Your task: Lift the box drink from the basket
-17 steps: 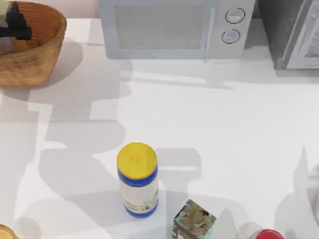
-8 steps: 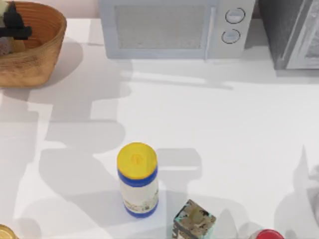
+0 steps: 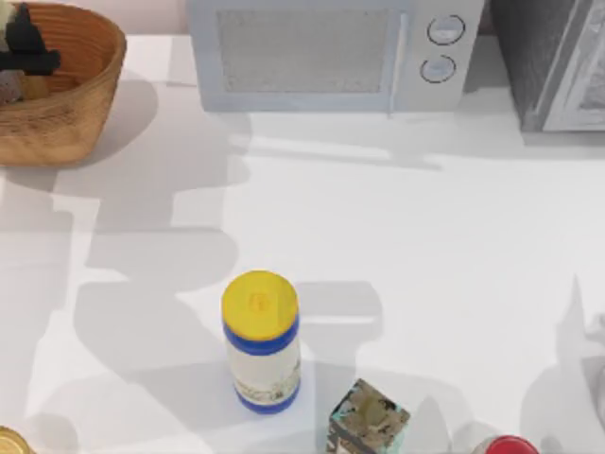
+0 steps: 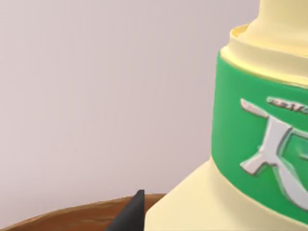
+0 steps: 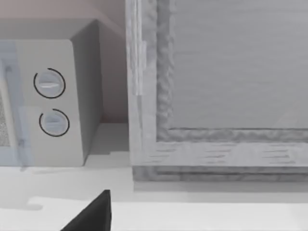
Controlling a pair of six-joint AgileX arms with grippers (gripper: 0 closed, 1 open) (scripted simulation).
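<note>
The round wicker basket (image 3: 76,104) sits at the table's far left corner. My left gripper (image 3: 26,49) hangs over its inside, shut on the box drink. Close up in the left wrist view, the box drink (image 4: 250,144) is a cream carton with a green band and white print. One dark fingertip (image 4: 132,214) lies against its base, above the brown basket rim (image 4: 62,219). My right gripper (image 5: 91,216) is parked at the right side, facing the microwave's dials and a grey cabinet.
A microwave (image 3: 331,52) and a grey cabinet (image 3: 558,66) line the back edge. Near the front stand a yellow-capped bottle (image 3: 261,340), a dark mottled box (image 3: 369,421), a red cap (image 3: 510,446) and a tan item (image 3: 9,443).
My left gripper has shifted slightly towards the top view's upper left corner over the basket, carrying the carton with it. Everything else is still.
</note>
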